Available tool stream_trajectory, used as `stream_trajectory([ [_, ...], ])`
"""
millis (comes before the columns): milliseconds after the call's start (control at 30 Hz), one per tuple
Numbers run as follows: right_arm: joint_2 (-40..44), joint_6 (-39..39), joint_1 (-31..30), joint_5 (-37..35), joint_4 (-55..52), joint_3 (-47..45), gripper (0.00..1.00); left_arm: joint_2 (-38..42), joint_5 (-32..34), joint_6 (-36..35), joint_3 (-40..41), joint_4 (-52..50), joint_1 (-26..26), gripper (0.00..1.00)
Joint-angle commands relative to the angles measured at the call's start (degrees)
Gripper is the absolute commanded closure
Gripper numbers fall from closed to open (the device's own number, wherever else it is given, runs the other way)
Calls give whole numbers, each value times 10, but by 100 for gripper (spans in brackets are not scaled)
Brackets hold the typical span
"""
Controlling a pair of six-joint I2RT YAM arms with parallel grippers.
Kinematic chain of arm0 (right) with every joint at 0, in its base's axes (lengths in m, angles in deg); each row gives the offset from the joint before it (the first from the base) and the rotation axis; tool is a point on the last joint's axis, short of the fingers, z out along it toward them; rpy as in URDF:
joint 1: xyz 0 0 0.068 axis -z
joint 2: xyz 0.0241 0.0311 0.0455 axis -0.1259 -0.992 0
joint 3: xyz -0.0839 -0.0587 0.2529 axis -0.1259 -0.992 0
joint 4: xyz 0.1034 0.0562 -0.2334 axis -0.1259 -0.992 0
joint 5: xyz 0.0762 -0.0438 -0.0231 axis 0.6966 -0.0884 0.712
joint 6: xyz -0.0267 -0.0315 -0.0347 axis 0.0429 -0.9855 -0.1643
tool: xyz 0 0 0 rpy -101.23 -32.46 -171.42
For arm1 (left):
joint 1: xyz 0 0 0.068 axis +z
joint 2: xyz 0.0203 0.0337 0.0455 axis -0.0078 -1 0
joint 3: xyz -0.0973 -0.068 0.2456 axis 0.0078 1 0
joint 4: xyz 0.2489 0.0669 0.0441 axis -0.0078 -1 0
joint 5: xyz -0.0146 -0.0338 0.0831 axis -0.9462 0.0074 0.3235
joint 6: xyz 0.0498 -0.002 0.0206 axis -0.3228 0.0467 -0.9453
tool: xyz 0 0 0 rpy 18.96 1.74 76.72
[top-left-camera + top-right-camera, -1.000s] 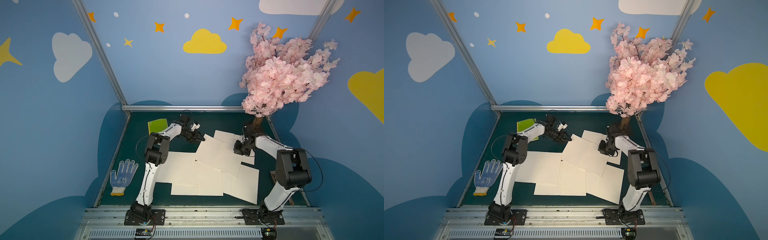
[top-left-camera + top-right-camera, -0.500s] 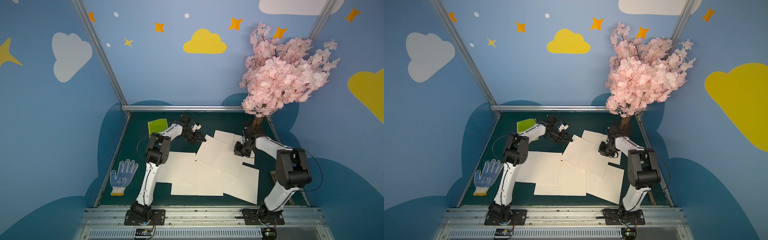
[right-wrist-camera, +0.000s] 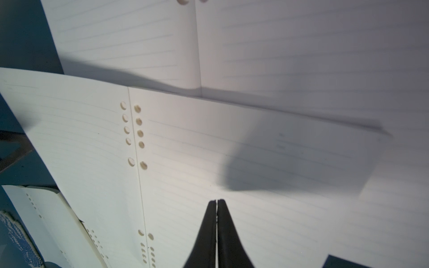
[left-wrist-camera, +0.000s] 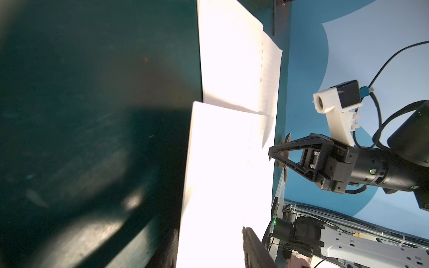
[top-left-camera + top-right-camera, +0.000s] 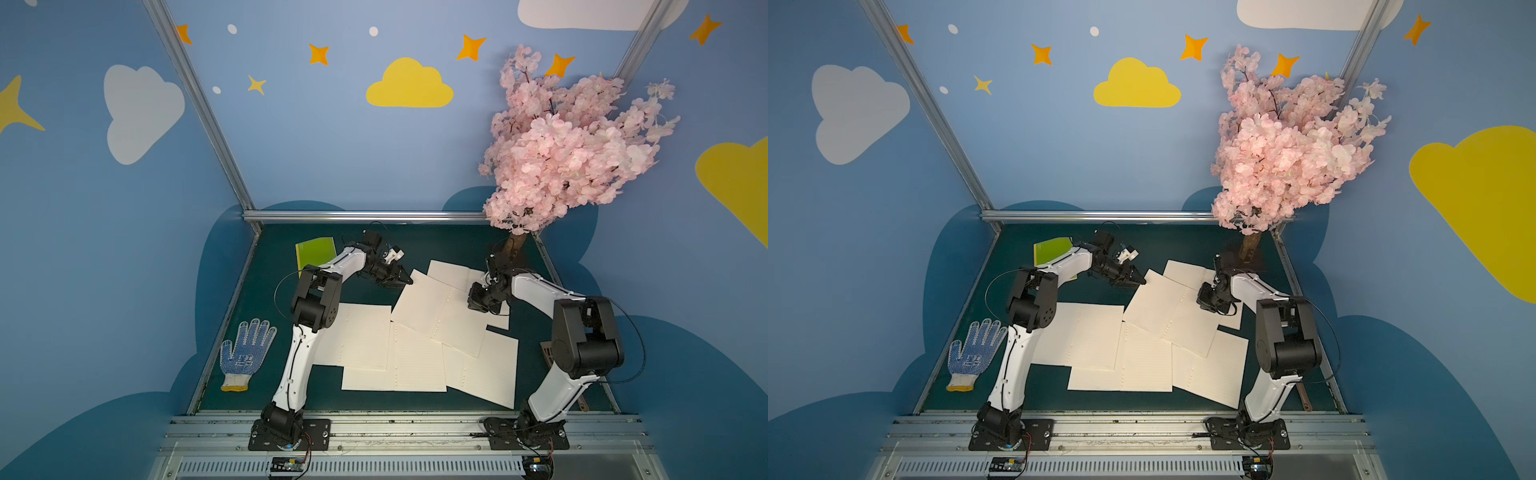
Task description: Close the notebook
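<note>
Notebook (image 5: 440, 320) open; R gripper (image 3: 217, 202) closed atop pg; L gripper (image 5: 404, 281) at corner.

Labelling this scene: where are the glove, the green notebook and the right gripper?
glove (image 5: 240, 357): in a top view, on its palm.
green notebook (image 5: 316, 251): in a top view, cover's middle.
right gripper (image 3: 217, 201): right wrist view, between its shut fingertips.

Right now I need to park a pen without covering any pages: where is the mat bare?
Bare mat runs along the back rail between the left arm and the blossom tree's trunk, and down the left edge from the green notebook to the work glove. Centre and right are crowded with overlapping open notebooks.
</note>
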Motion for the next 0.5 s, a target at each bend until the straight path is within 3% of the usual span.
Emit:
stream_trajectory([
  [0, 6, -1, 3, 5, 2, -4, 91, 1, -6, -16, 5, -15, -3, 53],
  [467, 0, 2, 3, 9, 8, -16, 91, -8, 21, -29, -1, -40, -8, 54],
])
